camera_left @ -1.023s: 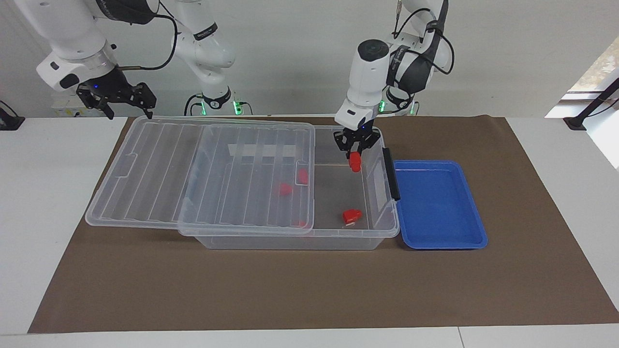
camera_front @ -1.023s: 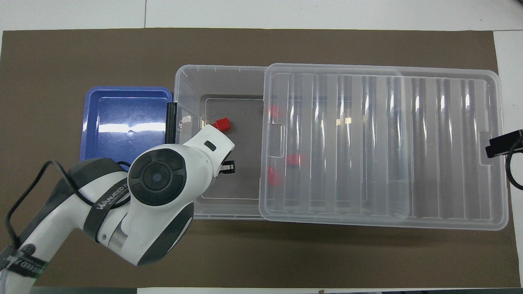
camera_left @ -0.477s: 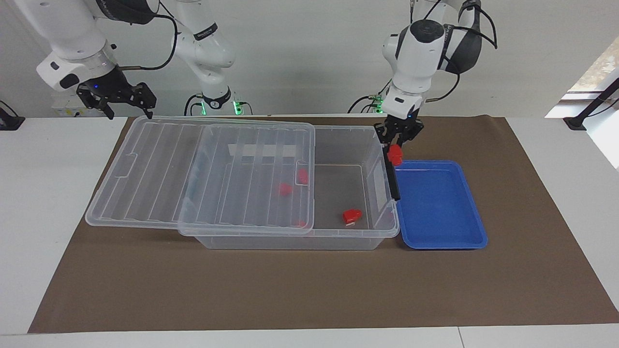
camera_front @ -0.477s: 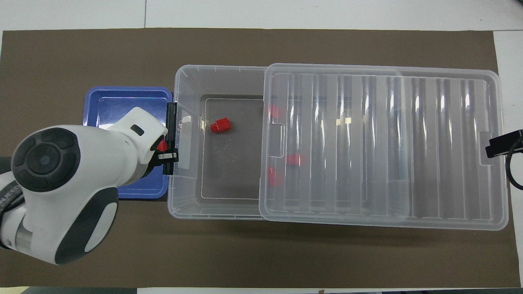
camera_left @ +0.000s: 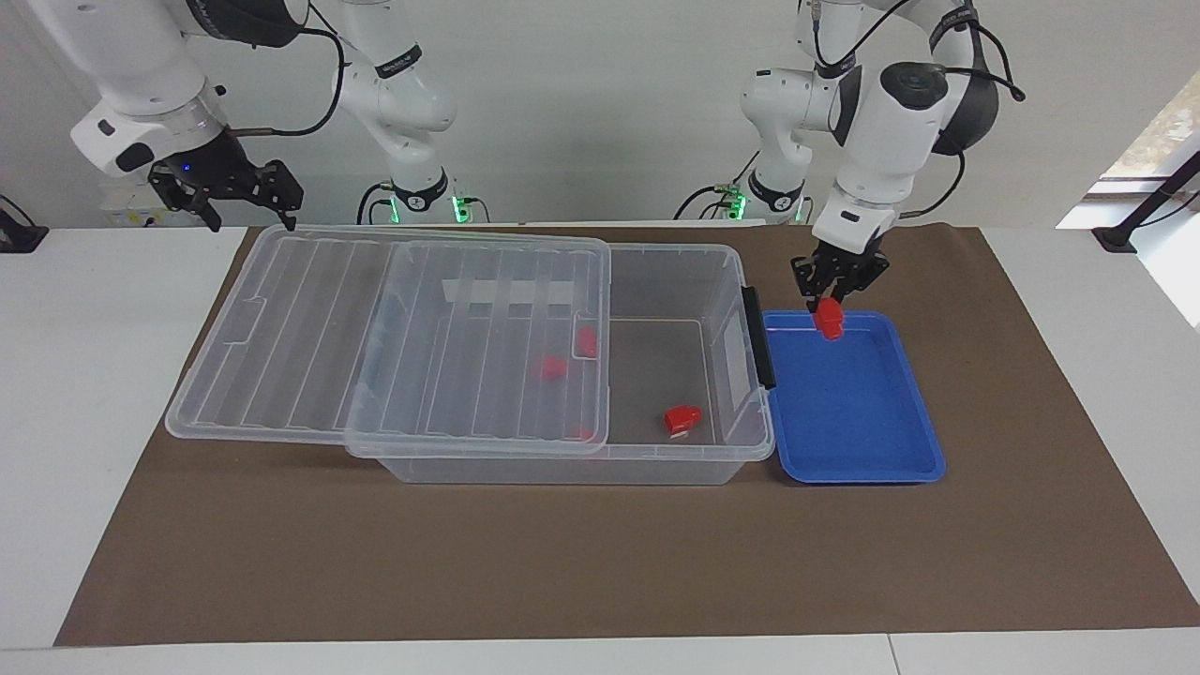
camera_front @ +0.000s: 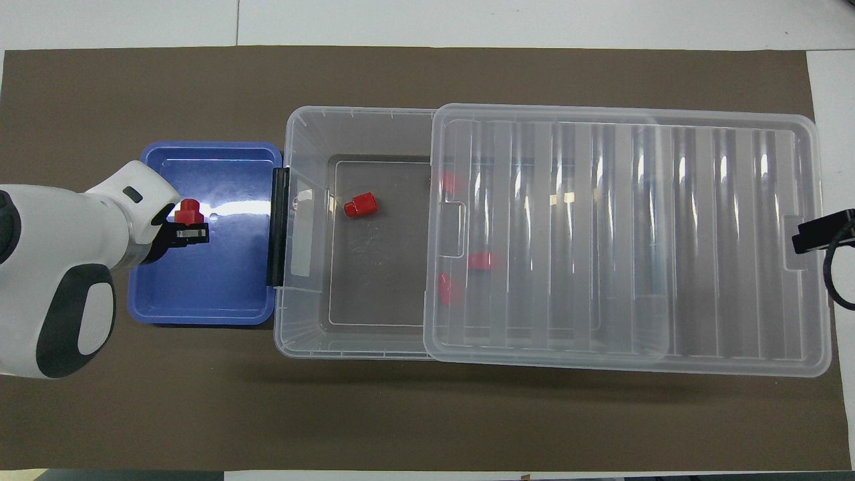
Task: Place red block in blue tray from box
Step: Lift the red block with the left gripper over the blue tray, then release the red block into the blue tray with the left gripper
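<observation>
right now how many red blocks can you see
5: one held by the left gripper over the blue tray, one on the open box floor, three under the lid; more may hide.

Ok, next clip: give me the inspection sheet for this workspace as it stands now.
Surface: brown mat on a white table.
Job's things: small bright red block held over the shallow blue plastic tray, not yet set down; large clear plastic box beside the tray, its ribbed clear lid slid toward the right arm's end.
Clutter: loose red piece on the box floor; other red pieces under the lid.
Grippers: left gripper shut on the red block over the tray; right gripper waits just past the middle of the lid's far end.
Cables: black cables on both arms.
Surroundings: pale wall, window at the left arm's end.
</observation>
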`<state>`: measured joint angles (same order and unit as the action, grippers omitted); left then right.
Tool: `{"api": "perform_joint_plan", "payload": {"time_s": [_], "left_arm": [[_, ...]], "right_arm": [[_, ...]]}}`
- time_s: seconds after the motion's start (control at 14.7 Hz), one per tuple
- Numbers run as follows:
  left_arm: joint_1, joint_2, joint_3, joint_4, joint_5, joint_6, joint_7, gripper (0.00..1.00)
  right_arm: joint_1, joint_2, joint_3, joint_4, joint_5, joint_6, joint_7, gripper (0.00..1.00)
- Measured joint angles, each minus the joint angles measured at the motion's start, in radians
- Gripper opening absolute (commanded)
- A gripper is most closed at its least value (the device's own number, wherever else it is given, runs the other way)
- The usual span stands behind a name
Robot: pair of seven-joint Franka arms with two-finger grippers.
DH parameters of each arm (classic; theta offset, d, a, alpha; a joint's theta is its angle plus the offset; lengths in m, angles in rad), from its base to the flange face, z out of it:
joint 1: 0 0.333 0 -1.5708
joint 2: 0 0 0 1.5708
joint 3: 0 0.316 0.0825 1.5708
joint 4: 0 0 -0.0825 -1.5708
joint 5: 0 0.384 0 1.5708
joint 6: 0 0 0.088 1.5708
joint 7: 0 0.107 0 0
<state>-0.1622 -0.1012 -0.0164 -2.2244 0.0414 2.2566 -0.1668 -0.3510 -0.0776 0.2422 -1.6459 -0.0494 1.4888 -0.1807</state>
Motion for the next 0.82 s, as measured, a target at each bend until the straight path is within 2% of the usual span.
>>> {"api": "perform_joint_plan", "payload": {"time_s": [0.07,0.14,0.2,0.41,0.48,0.55,0.61,0.82], "left_arm": [[0.015,0.036,0.0,-0.013,0.0,0.049,0.025,0.0],[0.026,0.076,0.0,-0.018,0.0,0.092,0.042,0.0],[0.032,0.113,0.0,-0.02,0.0,0.13,0.051,0.0],[0.037,0.196,-0.001,-0.031,0.0,0.225,0.058,0.0],[0.037,0.213,-0.002,-0.038,0.0,0.249,0.061,0.19],[0.037,0.227,-0.002,-0.042,0.0,0.262,0.062,0.99],[0.037,0.235,-0.002,-0.041,0.0,0.266,0.063,1.0],[0.037,0.215,-0.003,-0.007,0.0,0.203,0.063,1.0]], "right_arm": [[-0.011,0.0,-0.002,-0.007,-0.001,0.027,-0.038,0.26],[-0.033,0.0,-0.003,-0.013,-0.001,0.044,-0.067,0.1],[-0.067,-0.001,-0.006,-0.023,-0.002,0.063,-0.086,0.0],[-0.197,0.002,-0.019,-0.087,-0.001,0.175,-0.195,0.0],[-0.221,0.004,-0.024,-0.114,-0.001,0.222,-0.231,0.0],[-0.231,0.006,-0.027,-0.143,-0.001,0.272,-0.249,0.0],[-0.23,0.01,-0.024,-0.198,-0.001,0.344,-0.253,0.0],[-0.239,0.076,-0.028,-0.235,-0.001,0.431,-0.253,0.0]]}}
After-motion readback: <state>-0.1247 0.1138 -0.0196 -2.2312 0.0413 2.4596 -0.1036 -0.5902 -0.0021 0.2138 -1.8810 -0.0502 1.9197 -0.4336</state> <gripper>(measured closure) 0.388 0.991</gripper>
